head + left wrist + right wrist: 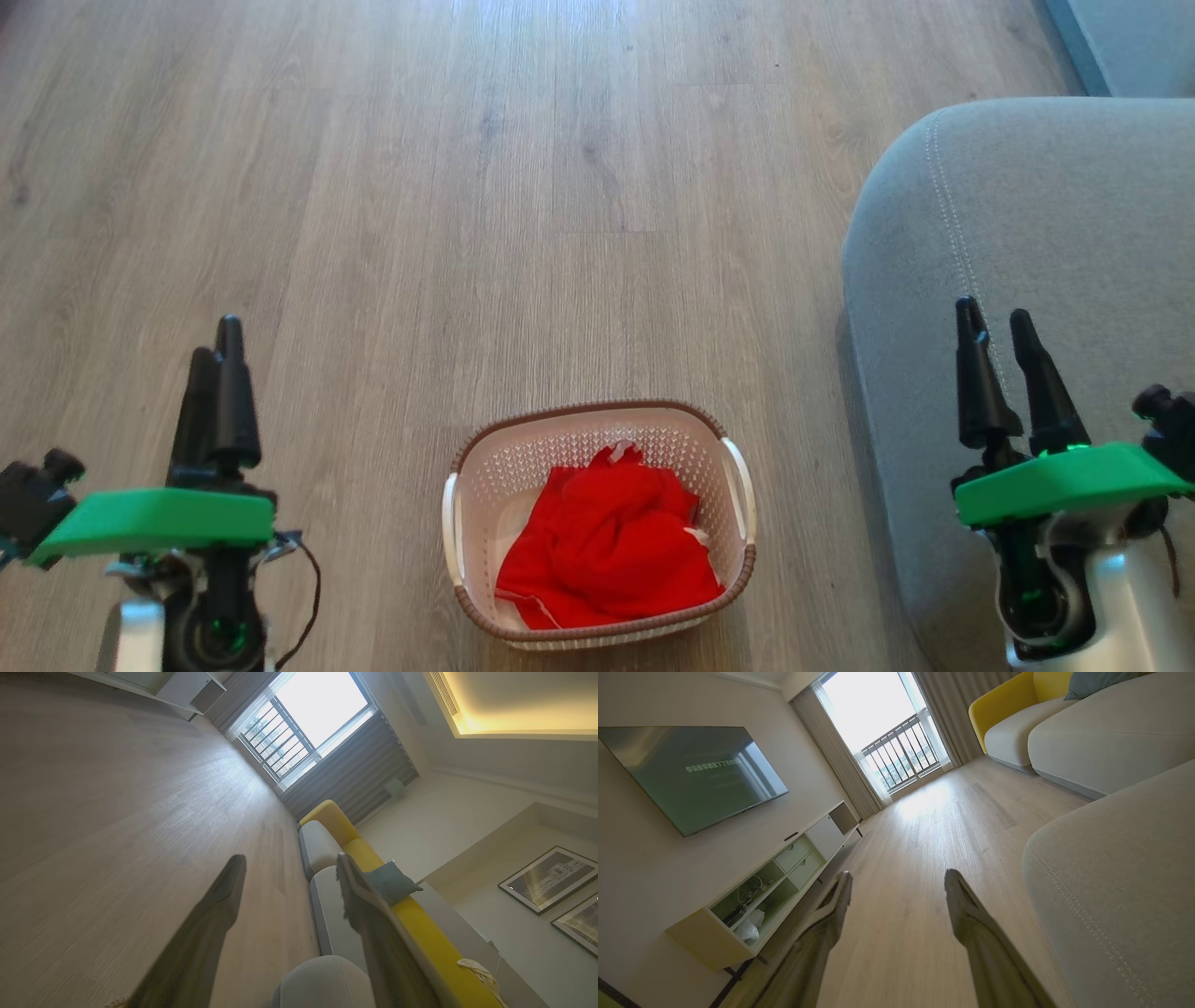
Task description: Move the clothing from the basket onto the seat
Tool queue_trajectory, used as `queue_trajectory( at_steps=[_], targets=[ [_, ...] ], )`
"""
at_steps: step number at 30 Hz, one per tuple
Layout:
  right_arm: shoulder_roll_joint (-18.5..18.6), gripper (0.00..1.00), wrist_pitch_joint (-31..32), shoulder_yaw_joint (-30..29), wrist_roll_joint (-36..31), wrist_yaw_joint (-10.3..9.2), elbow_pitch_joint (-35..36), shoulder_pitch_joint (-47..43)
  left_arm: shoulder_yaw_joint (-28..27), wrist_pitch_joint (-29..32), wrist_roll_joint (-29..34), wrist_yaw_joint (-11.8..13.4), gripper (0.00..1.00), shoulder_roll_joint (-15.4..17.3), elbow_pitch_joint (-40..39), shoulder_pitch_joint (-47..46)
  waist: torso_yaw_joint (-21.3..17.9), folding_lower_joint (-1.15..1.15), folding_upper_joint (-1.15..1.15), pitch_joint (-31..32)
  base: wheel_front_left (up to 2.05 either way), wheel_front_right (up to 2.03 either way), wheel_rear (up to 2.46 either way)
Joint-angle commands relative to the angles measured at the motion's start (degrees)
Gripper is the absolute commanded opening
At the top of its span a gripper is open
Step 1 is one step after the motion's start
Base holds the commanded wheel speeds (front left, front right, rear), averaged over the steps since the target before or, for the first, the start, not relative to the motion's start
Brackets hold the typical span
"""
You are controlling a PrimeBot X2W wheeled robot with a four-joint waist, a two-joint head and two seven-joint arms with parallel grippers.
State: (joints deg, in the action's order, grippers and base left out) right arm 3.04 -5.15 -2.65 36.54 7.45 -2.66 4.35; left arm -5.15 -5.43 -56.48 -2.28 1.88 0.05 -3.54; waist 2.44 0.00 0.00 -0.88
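Observation:
Bright red clothing [607, 546] lies crumpled in the cream perforated basket [738, 495], which stands on the wood floor at the bottom centre of the head view. The grey seat [1055, 215] fills that view's right side, and its rounded corner also appears close by in the right wrist view [1120, 882]. My left gripper [217, 336] hangs open over bare floor, left of the basket. My right gripper [996, 315] is open above the seat's front edge. Both wrist views show the fingers [215, 914] [966, 905] spread apart with nothing between them.
Wood plank floor [523, 205] stretches ahead of the basket. A low TV cabinet [784, 868] with a wall screen stands on one side, and more grey and yellow sofa cushions [1064, 728] line the other. A window [887, 723] is at the far end.

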Motion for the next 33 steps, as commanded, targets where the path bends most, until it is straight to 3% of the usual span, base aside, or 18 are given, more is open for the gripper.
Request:
queue_trajectory(
  at_steps=[1, 22, 33],
  targets=[
    [-0.1, 1.0, -0.7, 1.1, -1.9, 0.02, 2.7, 3.4, -0.4, -0.5, 1.5, 0.3, 1.0, 0.6, -2.9, -2.9, 0.0, 0.0, 0.0, 0.0, 0.0, 0.0, 0.0],
    [-0.1, 1.0, -4.3, 6.0, -18.0, 0.03, 3.3, 3.9, 12.4, -4.0, 30.4, 9.3, 1.0, 0.8, -9.0, -3.2, 0.4, 0.0, 0.0, 0.1, 0.0, 0.0, 0.0],
    [-0.1, 1.0, -6.1, 6.6, -24.9, 0.03, -2.2, 3.4, 16.6, -5.9, 38.8, 10.9, 1.0, 0.8, -4.0, -2.5, 0.6, 0.0, 0.0, 0.4, 0.0, 0.0, 0.0]
  ],
)
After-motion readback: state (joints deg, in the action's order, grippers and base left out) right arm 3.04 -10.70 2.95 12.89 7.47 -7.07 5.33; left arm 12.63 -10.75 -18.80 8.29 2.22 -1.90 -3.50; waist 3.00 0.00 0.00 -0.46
